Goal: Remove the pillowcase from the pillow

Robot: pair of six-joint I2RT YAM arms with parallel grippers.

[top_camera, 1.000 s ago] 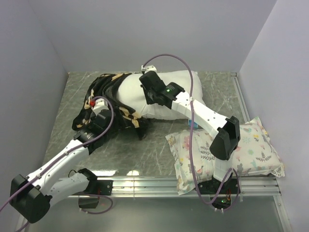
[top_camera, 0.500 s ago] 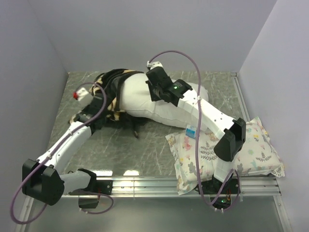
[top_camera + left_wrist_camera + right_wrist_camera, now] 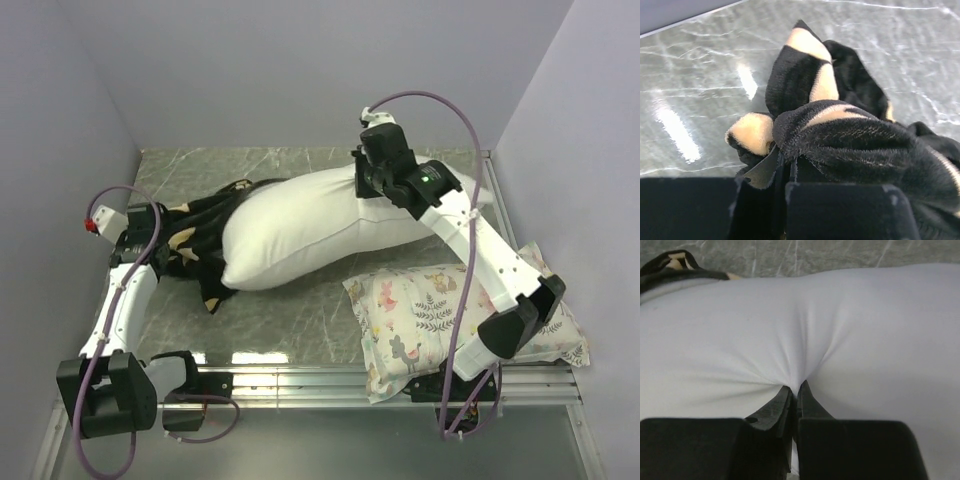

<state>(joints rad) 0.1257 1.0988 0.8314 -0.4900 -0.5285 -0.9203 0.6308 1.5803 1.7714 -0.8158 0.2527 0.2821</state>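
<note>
Last stretch of stripping: the left gripper [image 3: 785,167], jaws clamped on the black flowered pillowcase [image 3: 190,250] near the table's left edge, and the right gripper [image 3: 795,392], jaws pinching the white pillow [image 3: 310,225] mid-table, likely need pulling farther apart.

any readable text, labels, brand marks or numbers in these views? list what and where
No readable text in any view.
pillowcase: tan flower motifs only, no words.
printed pillow: pastel animal and plant pictures, no lettering.
pillow: plain white, no tag showing.
right arm: a green light near the wrist, no legible marking.
</note>
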